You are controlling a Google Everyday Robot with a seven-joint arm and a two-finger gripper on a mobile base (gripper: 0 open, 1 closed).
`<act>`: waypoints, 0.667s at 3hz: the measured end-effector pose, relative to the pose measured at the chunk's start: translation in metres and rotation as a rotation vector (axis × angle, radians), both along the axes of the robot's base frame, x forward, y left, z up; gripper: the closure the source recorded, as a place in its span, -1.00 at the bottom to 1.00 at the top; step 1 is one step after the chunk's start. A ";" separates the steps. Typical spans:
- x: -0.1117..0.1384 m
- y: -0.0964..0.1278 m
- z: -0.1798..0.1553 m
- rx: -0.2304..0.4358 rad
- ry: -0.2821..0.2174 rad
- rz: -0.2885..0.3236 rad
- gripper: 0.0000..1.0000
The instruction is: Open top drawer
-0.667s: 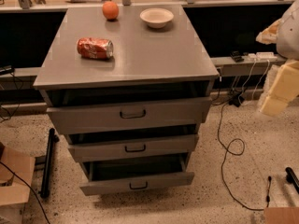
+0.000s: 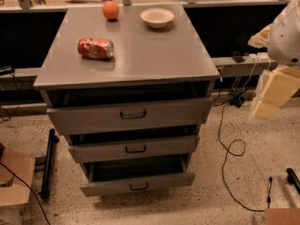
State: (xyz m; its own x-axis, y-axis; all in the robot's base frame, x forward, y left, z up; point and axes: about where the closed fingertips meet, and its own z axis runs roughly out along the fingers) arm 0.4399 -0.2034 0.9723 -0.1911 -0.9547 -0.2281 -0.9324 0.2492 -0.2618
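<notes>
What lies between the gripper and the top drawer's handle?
Camera view: the gripper hangs right of the cabinet; between it and the handle of the top drawer lie drawer front, floor and a cable.

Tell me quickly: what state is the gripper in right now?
Gripper: at the right edge, apart from the top drawer; fully open.

1. Arm (image 2: pixel 287 29): only a bit shows, at the far right edge. It's a rounded white shell, upper right, cut off by the frame.
2. Below the shell a pale yellow blocky finger (image 2: pixel 281 84) angles down & to the left.
3. Gripper (image 2: pixel 268 102): that whole yellow finger and the other one, the tan piece at the shell's left, approx. mid-height at right, tilted, hanging in the air, touching nothing.
</notes>
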 end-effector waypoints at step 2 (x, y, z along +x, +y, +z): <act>0.018 0.021 -0.053 0.176 0.016 0.065 -1.00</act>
State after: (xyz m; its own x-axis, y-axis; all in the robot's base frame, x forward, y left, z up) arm 0.4577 -0.1824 0.9189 -0.1357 -0.9106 -0.3904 -0.9517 0.2294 -0.2043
